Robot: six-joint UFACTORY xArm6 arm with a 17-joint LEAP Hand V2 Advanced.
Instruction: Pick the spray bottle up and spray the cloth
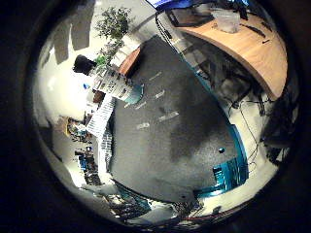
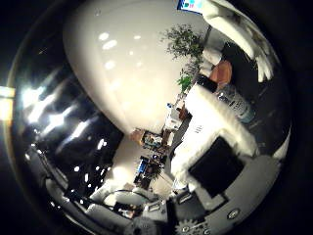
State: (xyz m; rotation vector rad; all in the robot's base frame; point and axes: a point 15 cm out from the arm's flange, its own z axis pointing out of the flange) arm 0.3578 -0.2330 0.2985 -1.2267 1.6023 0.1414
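The spray bottle (image 1: 114,83) has a white labelled body and a black trigger head. It stands on the dark grey table (image 1: 180,126), near the white fingers (image 1: 100,118) of my right hand. The right thumb side palm view shows the bottle (image 2: 236,103) standing on the table, with white and black fingers in front of it and more fingers (image 2: 246,44) bent beyond it. I cannot make out a cloth for certain; a teal patch (image 1: 229,175) lies at the table's far corner.
A wooden table (image 1: 255,49) with a clear plastic container (image 1: 225,19) stands beyond the dark table. A potted plant (image 1: 113,21) stands against the wall. Shelves with clutter (image 1: 83,146) are off the table's side.
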